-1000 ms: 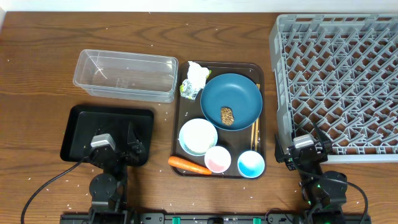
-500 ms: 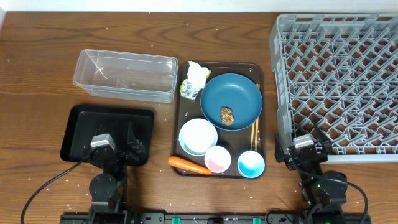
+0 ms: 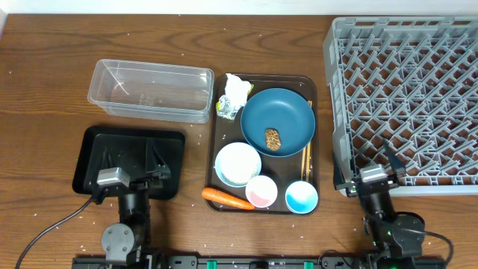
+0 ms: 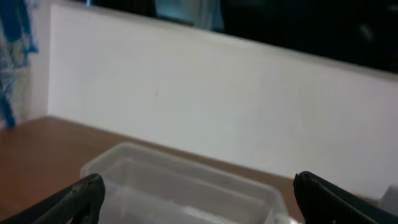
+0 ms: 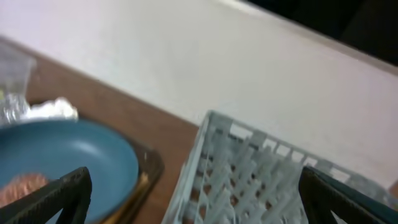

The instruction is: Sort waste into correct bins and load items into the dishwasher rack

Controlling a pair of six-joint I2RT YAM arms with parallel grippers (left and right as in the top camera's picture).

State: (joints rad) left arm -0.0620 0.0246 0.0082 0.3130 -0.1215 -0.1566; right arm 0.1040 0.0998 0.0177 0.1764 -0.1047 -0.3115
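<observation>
On the brown serving tray lie a crumpled wrapper, a dark-blue plate carrying a brown food lump, a white bowl, a pink cup, a blue cup, an orange carrot and chopsticks. The clear tub and black tray lie left of it, the grey rack right. My left gripper is open over the black tray's near edge. At the rack's near-left corner my right gripper is open and empty.
The right wrist view shows the plate, the wrapper and the chopsticks ahead on the left. A white wall borders the table's far edge. Both arm bases stand at the near edge.
Both wrists have shifted slightly upward and tilted, the left one a little leftward. Both grippers stay open. Nothing on the table has moved.
</observation>
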